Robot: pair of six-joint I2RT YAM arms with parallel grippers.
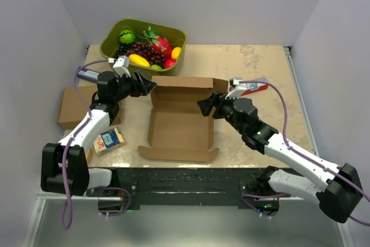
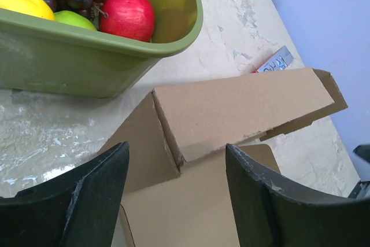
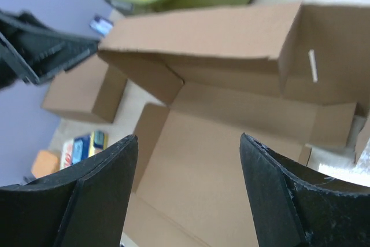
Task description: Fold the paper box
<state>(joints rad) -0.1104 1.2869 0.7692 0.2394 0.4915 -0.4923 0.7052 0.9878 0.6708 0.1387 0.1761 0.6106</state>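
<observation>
A partly folded paper box (image 1: 180, 121) lies in the middle of the table (image 1: 260, 67), between the two robot arms. Its base is flat on the table, its far panel stands up along the back crease, and a long near flap lies flat toward the arm bases. The left gripper (image 1: 147, 87) sits at the box's far left corner and the right gripper (image 1: 205, 107) at its far right side, probably so that each can work one end of the raised panel. Both grippers are released: each wrist view shows the black fingers (image 2: 87, 201) spread wide with cardboard in the gap but nothing pinched. The upright panel appears to stand on its own crease. A green tub of fruit (image 1: 115, 41) sits at the far edge and a second cardboard box (image 1: 78, 105) lies to the left, both apart from the paper box, which leaves room to fold.
</observation>
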